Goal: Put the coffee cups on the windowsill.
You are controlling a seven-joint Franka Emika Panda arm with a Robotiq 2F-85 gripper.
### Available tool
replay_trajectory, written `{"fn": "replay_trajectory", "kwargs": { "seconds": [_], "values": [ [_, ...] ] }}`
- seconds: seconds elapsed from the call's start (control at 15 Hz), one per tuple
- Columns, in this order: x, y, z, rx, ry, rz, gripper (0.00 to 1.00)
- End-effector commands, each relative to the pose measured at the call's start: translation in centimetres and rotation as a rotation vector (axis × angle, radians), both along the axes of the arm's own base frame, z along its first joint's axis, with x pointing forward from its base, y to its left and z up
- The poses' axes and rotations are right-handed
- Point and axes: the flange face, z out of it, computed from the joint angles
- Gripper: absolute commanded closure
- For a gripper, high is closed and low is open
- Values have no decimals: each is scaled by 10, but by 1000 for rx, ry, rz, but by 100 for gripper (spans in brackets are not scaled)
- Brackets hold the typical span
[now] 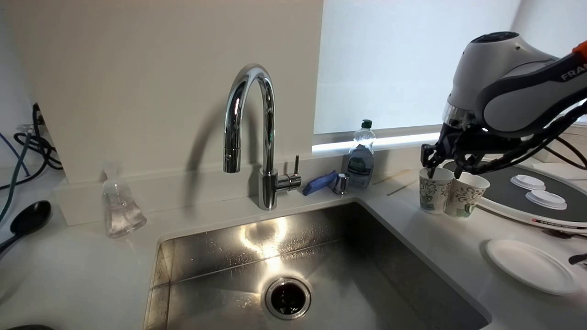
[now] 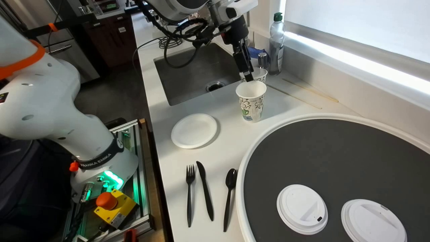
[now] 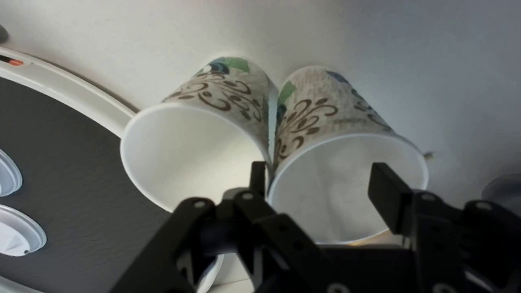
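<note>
**Paper coffee cup [image 3: 203, 138] and twin [image 3: 325, 162] below my gripper [image 3: 318, 175]**

My fingers [image 3: 386, 191] are spread, one at each cup's mouth; the pair stands under them on the countertop [image 1: 449, 247], the windowsill [image 2: 356, 62] off to one side.

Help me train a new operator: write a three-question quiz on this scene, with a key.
1. True or false: the coffee cups stand side by side on the countertop.
2. Multiple choice: what lies on the round dark-grey board? A) the black fork; B) the white lids; C) the white plate.
3. One word: in the wrist view, is the gripper open or shut?

Key: 1 true; 2 B; 3 open.
</note>
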Motion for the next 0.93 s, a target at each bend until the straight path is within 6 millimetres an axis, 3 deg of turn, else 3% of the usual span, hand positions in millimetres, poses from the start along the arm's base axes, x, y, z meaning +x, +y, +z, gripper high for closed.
{"fn": "replay_trajectory", "kwargs": {
  "seconds": [0.0,0.67,0.87],
  "values": [
    [-1,2,-6,6,-23,-7,36],
    [1,1,-1,1,-38,-2,33],
    [3,1,0,3,-43,0,45]
  ]
}}
